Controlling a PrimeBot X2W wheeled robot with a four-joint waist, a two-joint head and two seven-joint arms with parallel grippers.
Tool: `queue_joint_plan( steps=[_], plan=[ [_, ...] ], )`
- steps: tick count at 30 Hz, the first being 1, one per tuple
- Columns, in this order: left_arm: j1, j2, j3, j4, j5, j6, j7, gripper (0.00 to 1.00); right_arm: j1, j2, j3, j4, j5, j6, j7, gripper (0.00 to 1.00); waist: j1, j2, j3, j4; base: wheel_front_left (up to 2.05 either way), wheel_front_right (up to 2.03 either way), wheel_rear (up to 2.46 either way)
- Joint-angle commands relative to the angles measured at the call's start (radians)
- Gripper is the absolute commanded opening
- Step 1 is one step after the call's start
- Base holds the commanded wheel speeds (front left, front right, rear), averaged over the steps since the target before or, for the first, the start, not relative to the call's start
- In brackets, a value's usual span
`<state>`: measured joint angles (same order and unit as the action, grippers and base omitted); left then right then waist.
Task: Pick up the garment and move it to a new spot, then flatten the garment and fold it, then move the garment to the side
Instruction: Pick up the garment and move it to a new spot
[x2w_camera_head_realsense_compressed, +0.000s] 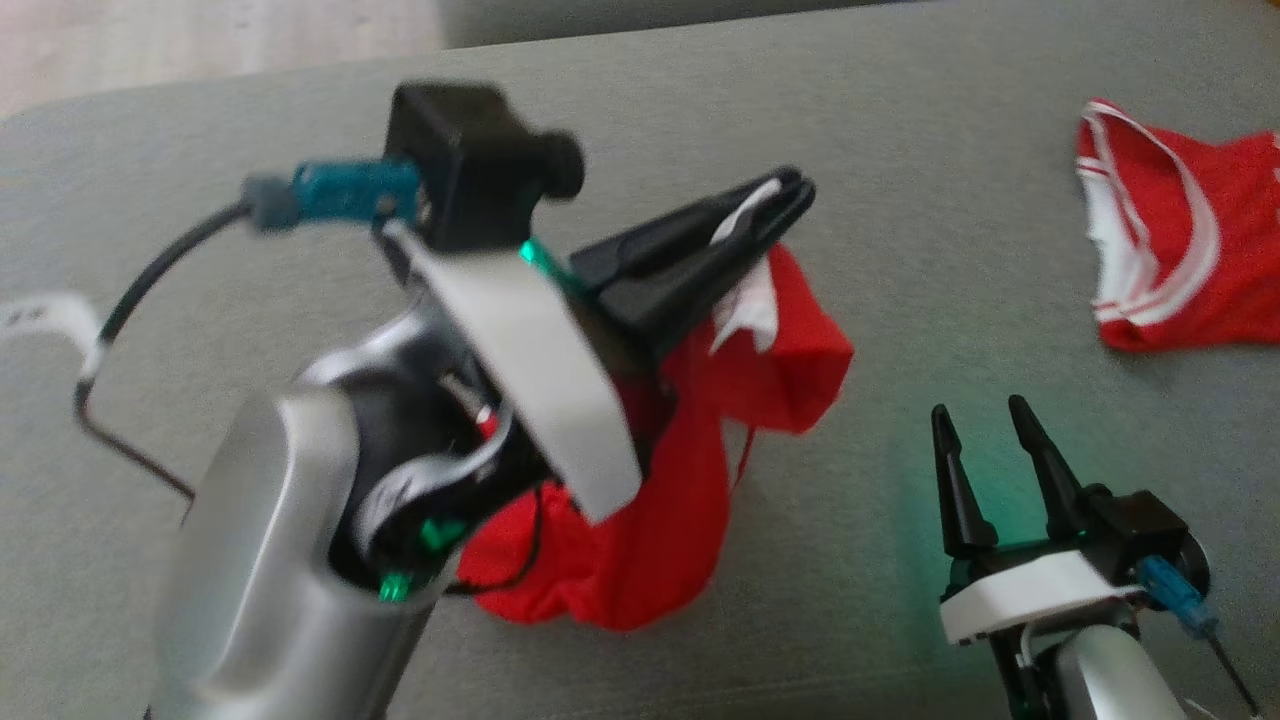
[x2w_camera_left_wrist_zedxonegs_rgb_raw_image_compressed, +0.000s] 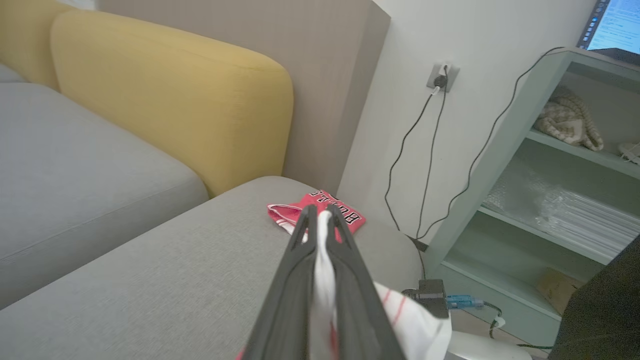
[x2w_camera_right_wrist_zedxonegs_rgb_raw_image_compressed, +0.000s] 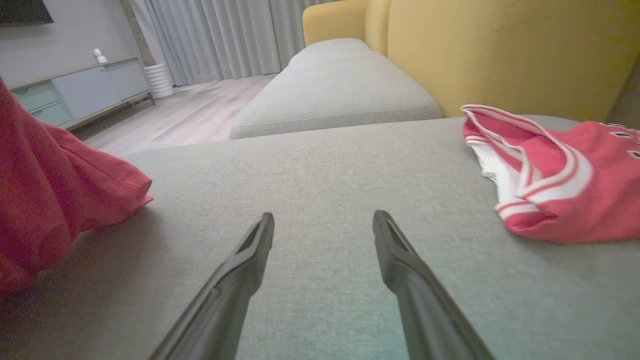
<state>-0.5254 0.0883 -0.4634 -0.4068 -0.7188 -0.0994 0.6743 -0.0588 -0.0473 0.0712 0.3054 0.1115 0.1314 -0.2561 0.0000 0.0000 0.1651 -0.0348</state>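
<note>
Overhead: clamps crumpled red fabric garment (x2w_camera_head_realsense_compressed: 680, 500) with white trim in left gripper (x2w_camera_head_realsense_compressed: 787, 195), forearm raised slantwise over grey fabric sofa cushion (x2w_camera_head_realsense_compressed: 900, 130); rests right gripper (x2w_camera_head_realsense_compressed: 977, 410) low, fingers apart, empty. Left wrist: pinches white trim; shows second red striped jersey (x2w_camera_left_wrist_zedxonegs_rgb_raw_image_compressed: 330, 199), dark lettering unreadable. Right wrist: counts two garments.

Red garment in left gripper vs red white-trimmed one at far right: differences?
The red garment hangs bunched, pinched in the shut left gripper; the white-trimmed red garment lies free on the grey cushion. The held one shows mostly plain red; the lying one shows broad white stripes. Both are red fabric with white.
</note>
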Motion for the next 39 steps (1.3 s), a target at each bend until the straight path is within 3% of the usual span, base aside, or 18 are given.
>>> queue_joint_plan(
  steps=[1, 7, 14, 15, 20, 21, 22, 23, 27, 32, 39],
  plan=[
    [-0.069, -0.001, 0.035, 0.011, -0.004, 0.013, 0.004, 0.00, -0.024, -0.003, 0.031, -0.022, 0.014, -0.001, -0.006, 1.00, 0.0000, 0.0000, 0.018, -0.070, 0.00, 0.00, 0.00],
    [-0.208, -0.020, 0.057, 0.241, 0.058, 0.056, -0.059, 0.00, -0.043, -0.003, 0.058, -0.015, 0.044, -0.001, -0.006, 1.00, 0.0000, 0.0000, 0.059, -0.164, 0.00, 0.00, 0.00],
    [-0.327, -0.019, 0.072, 0.680, 0.227, 0.114, -0.280, 0.00, -0.072, -0.003, 0.078, -0.004, 0.067, -0.001, -0.006, 1.00, 0.0000, 0.0000, 0.105, -0.241, 0.00, 0.00, 0.00],
    [-0.327, -0.019, 0.072, 0.680, 0.227, 0.114, -0.280, 0.00, -0.072, -0.003, 0.078, -0.004, 0.067, -0.001, -0.006, 1.00, 0.0000, 0.0000, 0.105, -0.241, 0.00, 0.00, 0.00],
    [-0.346, 0.022, 0.032, 0.981, 0.342, 0.131, -0.441, 0.00, -0.084, -0.003, 0.097, 0.009, 0.077, -0.001, -0.006, 1.00, 0.0000, 0.0000, 0.110, -0.272, 0.00, 0.00, 0.00],
    [-0.348, 0.023, 0.034, 1.024, 0.349, 0.138, -0.475, 0.25, -0.083, -0.003, 0.097, 0.011, 0.077, -0.001, -0.006, 1.00, 0.0000, 0.0000, 0.109, -0.274, 0.00, 0.00, 0.00],
    [-0.350, 0.022, 0.035, 1.061, 0.352, 0.140, -0.505, 0.82, -0.083, -0.003, 0.096, 0.012, 0.077, -0.001, -0.006, 1.00, 0.0000, 0.0000, 0.107, -0.274, 0.00, 0.00, 0.00],
    [-0.353, 0.021, 0.035, 1.092, 0.355, 0.139, -0.532, 1.00, -0.081, -0.003, 0.093, 0.013, 0.076, -0.001, -0.006, 1.00, 0.0000, 0.0000, 0.104, -0.272, 0.00, 0.00, 0.00],
    [-0.363, 0.014, 0.024, 1.150, 0.373, 0.135, -0.657, 1.00, -0.069, -0.003, 0.069, 0.017, 0.062, -0.001, -0.006, 1.00, 0.0000, 0.0000, 0.078, -0.246, 0.00, 0.00, 0.00],
    [-0.309, 0.005, 0.027, 1.112, 0.376, 0.162, -0.800, 1.00, -0.041, -0.003, 0.035, 0.013, 0.037, -0.001, -0.006, 1.00, 0.0000, 0.0000, 0.028, -0.198, 0.00, 0.00, 0.00],
    [-0.084, 0.009, 0.032, 0.932, 0.382, 0.246, -0.909, 1.00, 0.015, -0.003, -0.011, -0.012, -0.004, -0.001, -0.006, 1.00, 0.0000, 0.0000, -0.044, -0.117, 0.00, 0.00, 0.00]
  ],
)
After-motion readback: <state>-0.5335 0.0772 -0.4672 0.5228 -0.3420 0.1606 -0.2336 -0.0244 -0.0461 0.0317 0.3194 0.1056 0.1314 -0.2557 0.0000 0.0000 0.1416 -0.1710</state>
